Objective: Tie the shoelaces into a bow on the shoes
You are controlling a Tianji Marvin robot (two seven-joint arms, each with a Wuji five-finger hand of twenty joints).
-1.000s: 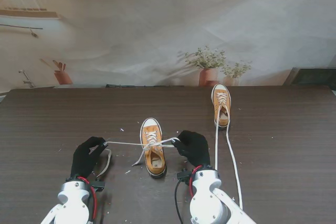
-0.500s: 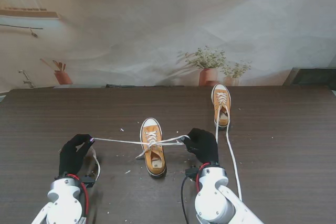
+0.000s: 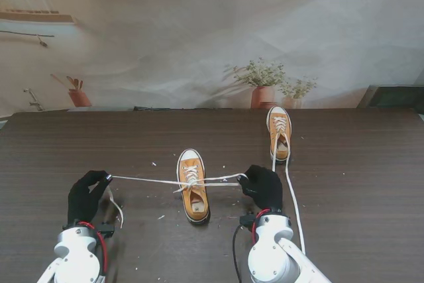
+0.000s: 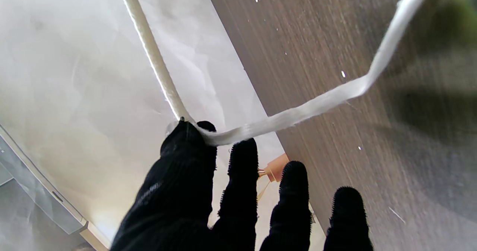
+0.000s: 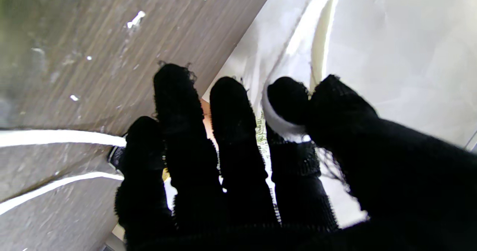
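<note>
I have the left robot hand (image 3: 86, 193) pinching one white lace (image 3: 149, 180) end and the right robot hand (image 3: 264, 187) clamped on a loop, taut across the near orange shoe (image 3: 193, 187) standing between them on the desk (image 3: 53, 150).

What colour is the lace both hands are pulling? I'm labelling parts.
White lace; the stand view shows it best.

Both arms spread wide apart; the left robot hand (image 3: 86, 195) and right robot hand (image 3: 264, 187) are each pinched closed on the lace.
</note>
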